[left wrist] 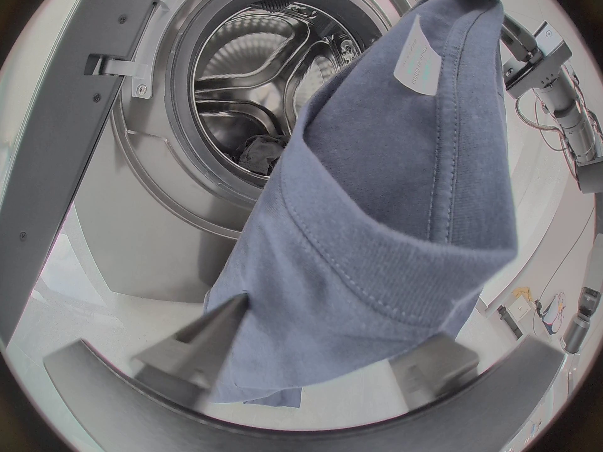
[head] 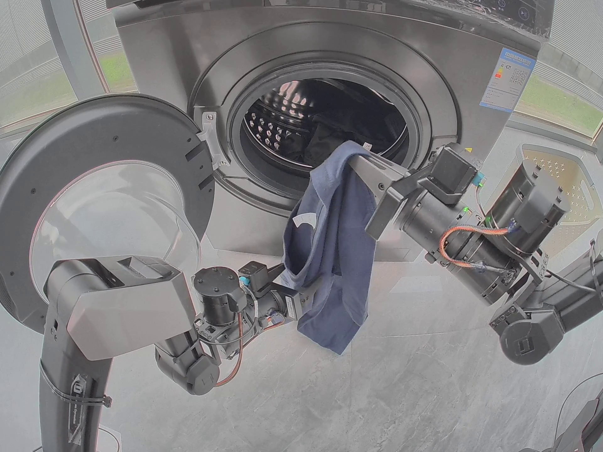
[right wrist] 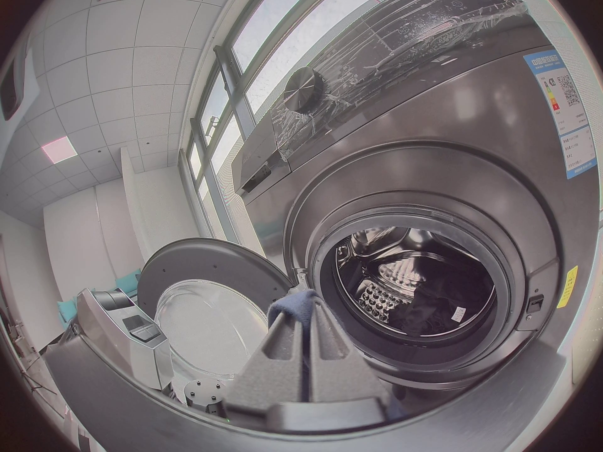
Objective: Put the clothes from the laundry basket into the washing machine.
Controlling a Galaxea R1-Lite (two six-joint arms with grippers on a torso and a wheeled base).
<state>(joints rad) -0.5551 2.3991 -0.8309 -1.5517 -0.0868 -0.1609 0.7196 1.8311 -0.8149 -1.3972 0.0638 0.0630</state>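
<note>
A blue T-shirt [head: 330, 246] hangs in front of the washing machine [head: 440, 76], just below its round opening. My right gripper [head: 359, 159] is shut on the shirt's top edge at the lip of the opening; in the right wrist view its fingers [right wrist: 286, 353] pinch blue cloth at their tips. My left gripper [head: 309, 296] sits lower, at the shirt's hanging lower part. It is open, and the shirt [left wrist: 389, 208] drapes between its spread fingers [left wrist: 195, 340]. Dark clothes [right wrist: 427, 312] lie inside the drum [left wrist: 251, 76].
The machine's round door [head: 94, 189] stands swung open on the left, close to my left arm. A pale laundry basket [head: 568, 186] stands right of the machine, behind my right arm. Grey tiled floor [head: 389, 378] lies in front.
</note>
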